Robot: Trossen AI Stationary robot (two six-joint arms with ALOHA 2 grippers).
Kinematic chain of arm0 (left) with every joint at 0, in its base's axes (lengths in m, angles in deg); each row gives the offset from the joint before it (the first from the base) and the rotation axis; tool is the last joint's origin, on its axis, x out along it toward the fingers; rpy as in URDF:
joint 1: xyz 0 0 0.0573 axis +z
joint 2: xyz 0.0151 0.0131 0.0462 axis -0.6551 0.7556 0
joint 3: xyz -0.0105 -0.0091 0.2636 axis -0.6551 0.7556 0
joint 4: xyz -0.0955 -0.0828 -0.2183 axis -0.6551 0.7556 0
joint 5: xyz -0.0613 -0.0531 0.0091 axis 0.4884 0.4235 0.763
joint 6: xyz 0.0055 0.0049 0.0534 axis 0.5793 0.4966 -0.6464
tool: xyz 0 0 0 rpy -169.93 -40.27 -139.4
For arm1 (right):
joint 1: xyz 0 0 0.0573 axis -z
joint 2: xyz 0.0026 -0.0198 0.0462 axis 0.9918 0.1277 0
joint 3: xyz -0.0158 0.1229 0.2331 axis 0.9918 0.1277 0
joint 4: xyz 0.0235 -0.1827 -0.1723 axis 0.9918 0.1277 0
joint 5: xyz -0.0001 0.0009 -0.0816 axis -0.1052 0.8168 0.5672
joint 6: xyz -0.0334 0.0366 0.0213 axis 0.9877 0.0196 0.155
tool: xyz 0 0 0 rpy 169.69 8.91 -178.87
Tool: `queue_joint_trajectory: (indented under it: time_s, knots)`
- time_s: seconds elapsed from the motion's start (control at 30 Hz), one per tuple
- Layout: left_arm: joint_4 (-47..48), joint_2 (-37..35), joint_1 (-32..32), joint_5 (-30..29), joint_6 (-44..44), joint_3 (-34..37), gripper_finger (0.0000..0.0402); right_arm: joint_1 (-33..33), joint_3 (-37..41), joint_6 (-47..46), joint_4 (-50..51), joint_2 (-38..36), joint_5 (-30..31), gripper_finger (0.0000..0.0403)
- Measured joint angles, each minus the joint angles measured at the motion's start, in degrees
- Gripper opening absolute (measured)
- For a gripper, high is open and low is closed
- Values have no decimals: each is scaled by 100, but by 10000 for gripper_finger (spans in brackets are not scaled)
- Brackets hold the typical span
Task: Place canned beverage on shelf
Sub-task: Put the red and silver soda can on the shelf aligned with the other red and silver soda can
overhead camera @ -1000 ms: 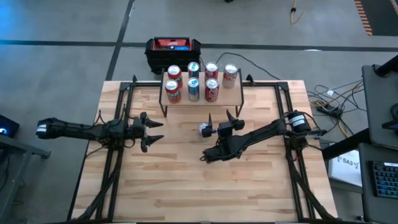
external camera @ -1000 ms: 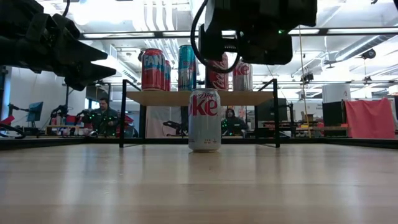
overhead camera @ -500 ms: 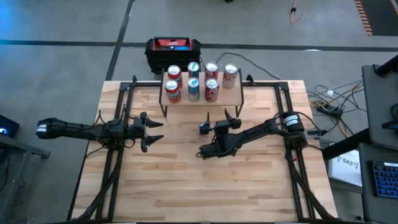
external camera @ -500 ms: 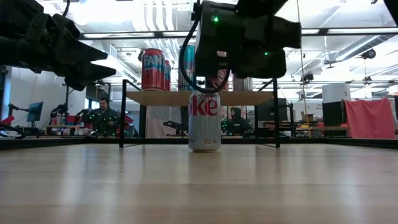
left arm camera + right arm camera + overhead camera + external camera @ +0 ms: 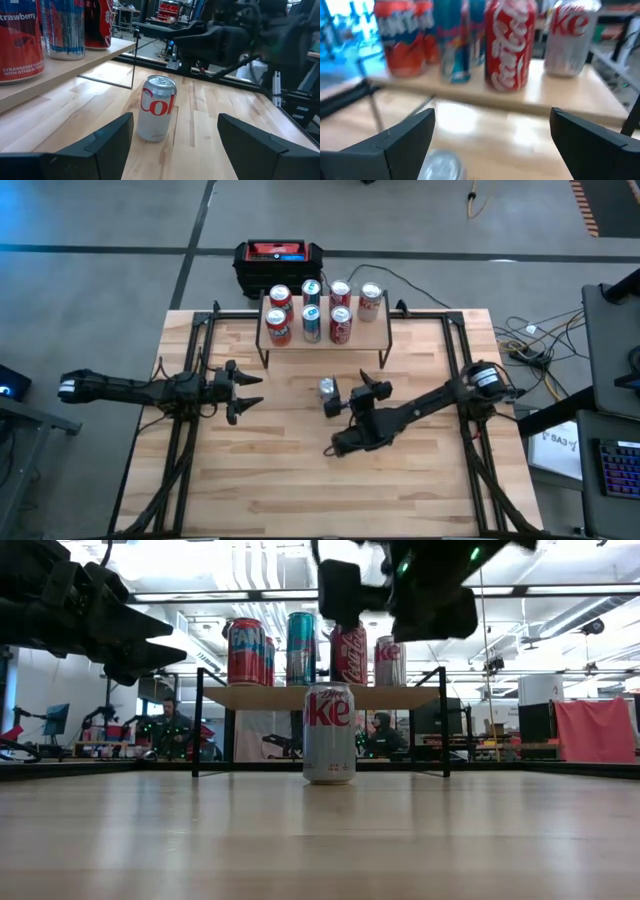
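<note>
Target item: one silver Diet Coke can [image 5: 327, 388], standing upright on the wooden table [image 5: 260, 480], just in front of the shelf [image 5: 372, 332] and not on it. Its long axis is vertical. In the low view the can [image 5: 329, 733] stands between the shelf legs, below the top board.

Shelf load: seven cans occupy the top board, including a red Coca-Cola can [image 5: 510, 44] and a second silver Diet Coke can [image 5: 569, 37]. Free board remains at the right front, in front of that silver can.

Right gripper [image 5: 362, 387]: positioned just beside the target can, on its right side, and raised above the can's top as judged from the low view. The right wrist view shows the can's lid [image 5: 441, 165] low between the two fingers, with the shelf beyond. The fingers are spread wide and grip nothing.

Left gripper [image 5: 243, 390]: hovers over the left half of the table, well apart from the can, fingers spread and empty. The left wrist view faces the can [image 5: 156, 108] across open table.

Governing relation: the right arm is the nearer one. The can lies below and slightly left of its spread fingers. The approach likely requires a descent that brings the fingers to either side of the upright body.

Status: pick not yet made; placement outstanding.
</note>
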Motion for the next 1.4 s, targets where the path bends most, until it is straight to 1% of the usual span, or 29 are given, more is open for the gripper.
queue_joint_trajectory:
  time_s: [0.1,0.2,0.43,0.57,0.67,0.8,0.9,0.97,1.03,1.1,1.23,1.33,1.4]
  knots:
    - [0,0,2,2,0,2,275,-163,0,349,-199,-141,-402,373]
    - [-2,0,0,2,0,2,275,-315,0,728,-609,-127,-466,373]
    - [-2,0,2,2,0,2,275,-636,-2,1043,-1797,162,-445,373]
    - [-1,0,0,0,0,2,275,-808,-4,1559,-2583,514,-101,373]
    - [-2,0,2,2,0,2,275,-897,-4,1570,-2870,829,166,373]
    - [-2,0,2,1,0,1,275,-966,-10,1295,-2902,1135,363,373]
    - [-2,0,1,2,0,2,275,-999,-65,1258,-2887,1276,352,373]
    - [0,0,2,-1,0,2,275,-1010,-101,1121,-2901,1246,246,373]
    - [-1,0,0,1,0,1,275,-1000,-126,1042,-2882,1101,-97,373]
    - [-1,0,2,1,0,2,275,-908,-181,1137,-2855,912,-572,373]
    - [-1,0,1,1,0,2,275,-538,-356,1692,-2780,464,-1793,373]
    - [0,0,2,-1,0,0,275,-177,-618,1617,-2112,208,-2941,373]
    - [0,0,1,1,0,2,275,82,-915,1108,-1303,161,-3698,373]
